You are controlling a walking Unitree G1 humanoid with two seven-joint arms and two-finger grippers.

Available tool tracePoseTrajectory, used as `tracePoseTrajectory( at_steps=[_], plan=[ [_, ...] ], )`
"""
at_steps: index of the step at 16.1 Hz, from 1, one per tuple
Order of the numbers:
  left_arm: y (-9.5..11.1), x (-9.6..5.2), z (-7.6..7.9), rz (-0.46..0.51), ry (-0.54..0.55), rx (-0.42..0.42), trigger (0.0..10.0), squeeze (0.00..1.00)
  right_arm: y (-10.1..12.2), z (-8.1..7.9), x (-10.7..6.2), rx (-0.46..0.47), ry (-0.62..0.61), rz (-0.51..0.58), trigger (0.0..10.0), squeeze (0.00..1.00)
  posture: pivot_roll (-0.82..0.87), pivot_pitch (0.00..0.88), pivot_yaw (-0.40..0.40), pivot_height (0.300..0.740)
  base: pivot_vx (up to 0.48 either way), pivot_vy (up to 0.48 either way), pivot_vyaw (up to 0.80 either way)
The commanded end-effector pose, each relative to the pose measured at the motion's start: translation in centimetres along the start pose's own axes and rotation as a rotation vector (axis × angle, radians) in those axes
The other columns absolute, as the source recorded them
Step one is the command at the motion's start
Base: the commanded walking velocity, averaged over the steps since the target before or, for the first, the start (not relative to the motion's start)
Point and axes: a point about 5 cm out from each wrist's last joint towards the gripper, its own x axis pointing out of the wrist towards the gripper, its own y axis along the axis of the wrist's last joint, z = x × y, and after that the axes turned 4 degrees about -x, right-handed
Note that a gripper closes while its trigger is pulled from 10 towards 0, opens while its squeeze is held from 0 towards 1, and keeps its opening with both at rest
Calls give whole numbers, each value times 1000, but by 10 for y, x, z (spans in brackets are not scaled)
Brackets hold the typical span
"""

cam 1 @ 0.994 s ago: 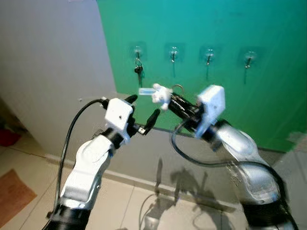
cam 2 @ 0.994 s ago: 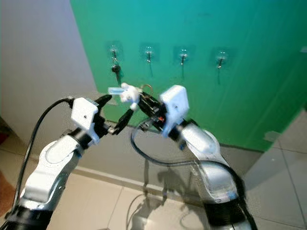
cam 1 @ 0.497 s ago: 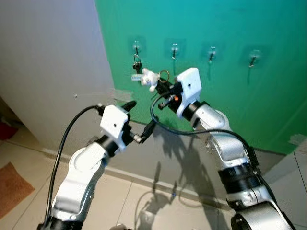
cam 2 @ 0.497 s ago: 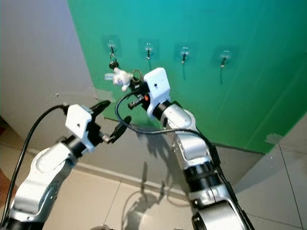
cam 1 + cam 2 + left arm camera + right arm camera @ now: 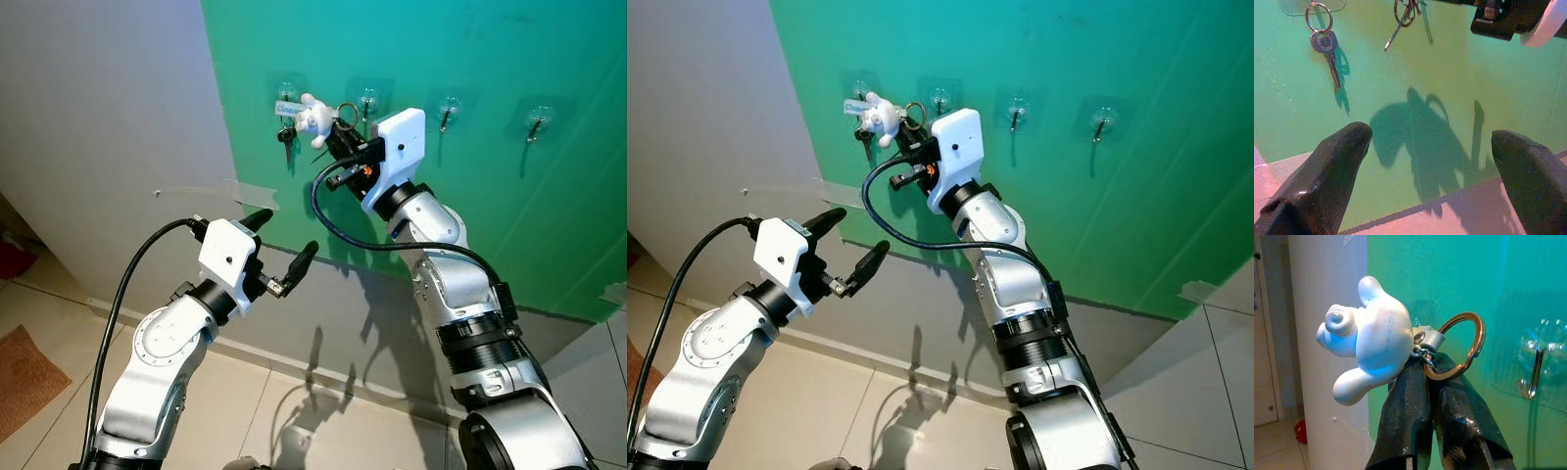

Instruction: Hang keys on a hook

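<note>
My right gripper (image 5: 338, 125) is raised to the green board and shut on a key ring (image 5: 347, 111) with a white toy figure (image 5: 312, 114) and a pale blue tag. The ring (image 5: 1459, 345) sticks out past the pinched fingertips (image 5: 1415, 396), beside the figure (image 5: 1369, 338). It hangs between the first hook (image 5: 285, 97), where a dark key (image 5: 285, 137) hangs, and the second hook (image 5: 367, 99). Lower down, my left gripper (image 5: 281, 240) is open and holds nothing. Above its fingers (image 5: 1337, 166) the hung key (image 5: 1325, 44) shows.
Two more hooks (image 5: 448, 106) (image 5: 535, 119) stand bare to the right on the green board (image 5: 549, 225). A grey wall (image 5: 98, 147) with a tape strip (image 5: 245, 193) runs to the left. Tiled floor below carries a brown mat (image 5: 29, 377).
My right arm has lifted the key ring a little and brought it closer to the row of hooks. The left gripper has dropped a little and stays open.
</note>
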Motion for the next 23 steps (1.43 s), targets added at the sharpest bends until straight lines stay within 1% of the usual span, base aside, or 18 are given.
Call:
tracePoseTrajectory(
  at_steps=[1, 4, 5, 9, 14, 16, 17, 20, 23],
  plan=[
    [3, -1, 0, 1, -3, 17, 10000, 0, 7, 2, 6, -3, 6, 33, 10000, 0, 34, 0, 17, 740, 0, 0, 0],
    [3, -1, 2, -3, -7, 14, 10000, 0, -3, 2, 8, -10, 18, -49, 10000, 0, 32, 0, 19, 740, 0, 0, 0],
    [3, -1, 2, -3, -9, 13, 10000, 0, -5, 2, 10, -2, 16, -61, 10000, 0, 32, 0, 20, 740, 0, 0, 0],
    [3, -1, 3, -8, -16, 11, 10000, 0, -7, 7, 14, 7, -23, -77, 10000, 0, 35, 0, 22, 740, 0, 0, 0],
    [3, -1, 3, -11, -23, 13, 10000, 0, -2, 10, 15, 17, -26, -42, 10000, 0, 35, 0, 29, 740, 0, 0, 0],
    [3, 0, 4, -12, -31, 14, 10000, 0, -6, 16, 16, 14, -73, -78, 10000, 0, 34, 0, 30, 740, 0, 0, 0],
    [3, 0, 4, -12, -32, 14, 10000, 0, -9, 19, 16, 28, -98, -103, 10000, 0, 34, 0, 30, 740, 0, 0, 0],
    [4, 0, 6, -13, -44, 11, 10000, 0, -16, 23, 14, 50, -119, -161, 10000, 0, 31, 0, 35, 740, 0, 0, 0],
    [4, 0, 6, -13, -48, 10, 10000, 0, -18, 26, 15, 78, -152, -173, 10000, 0, 31, 0, 35, 740, 0, 0, 0]
  ],
)
